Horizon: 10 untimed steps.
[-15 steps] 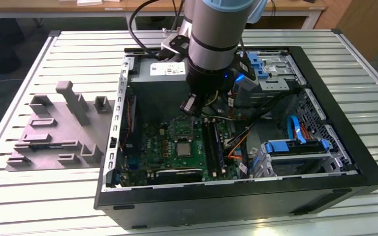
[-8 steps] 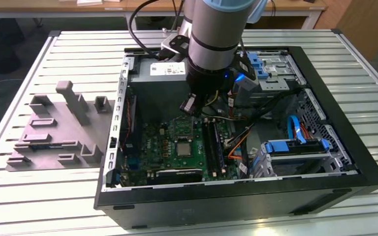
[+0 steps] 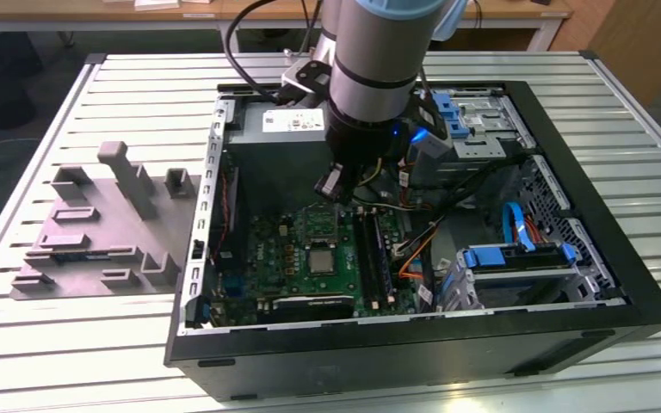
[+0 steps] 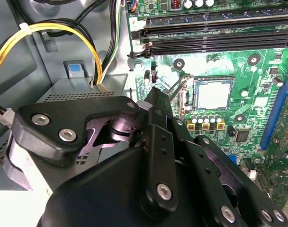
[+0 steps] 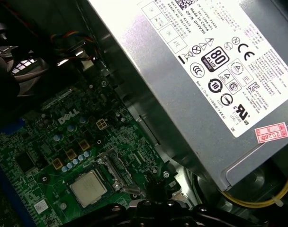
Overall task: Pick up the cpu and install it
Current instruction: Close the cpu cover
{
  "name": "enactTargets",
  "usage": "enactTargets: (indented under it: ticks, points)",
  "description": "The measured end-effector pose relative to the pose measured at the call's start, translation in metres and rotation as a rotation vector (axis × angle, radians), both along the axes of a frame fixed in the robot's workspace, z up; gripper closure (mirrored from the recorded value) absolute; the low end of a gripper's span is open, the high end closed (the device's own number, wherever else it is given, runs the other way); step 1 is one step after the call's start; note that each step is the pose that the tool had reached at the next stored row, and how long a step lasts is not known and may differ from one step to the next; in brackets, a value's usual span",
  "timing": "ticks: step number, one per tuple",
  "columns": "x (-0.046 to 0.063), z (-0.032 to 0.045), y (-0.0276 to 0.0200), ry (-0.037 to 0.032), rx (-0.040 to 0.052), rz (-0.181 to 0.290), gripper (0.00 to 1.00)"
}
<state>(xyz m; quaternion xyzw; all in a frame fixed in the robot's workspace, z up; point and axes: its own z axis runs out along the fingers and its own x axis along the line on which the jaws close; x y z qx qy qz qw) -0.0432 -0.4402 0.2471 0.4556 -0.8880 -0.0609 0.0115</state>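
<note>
The cpu (image 4: 213,94) (image 5: 88,187) (image 3: 323,258) is seen seated in the socket (image 4: 182,97) on the green board (image 3: 307,249), at about 6 o'clock from the gripper (image 3: 333,185) in the exterior view. The gripper is held above the board inside the case (image 3: 423,344); its fingers are shut. The grey fixture (image 3: 89,241) is seen at 9 o'clock, well apart.

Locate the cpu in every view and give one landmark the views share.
Exterior view: the cpu sits in the motherboard socket, below the arm.
Second wrist view: the cpu lies beyond the gripper's black links.
First wrist view: the cpu sits near the power supply.
Shared landmark: the green motherboard around it.
</note>
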Motion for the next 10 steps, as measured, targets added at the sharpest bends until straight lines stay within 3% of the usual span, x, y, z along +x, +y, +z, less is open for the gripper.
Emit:
enactTargets:
  ticks: [10]
  points:
    - [0.0000, 0.0006, -0.0012, 0.0000, -0.0001, 0.001, 0.89]
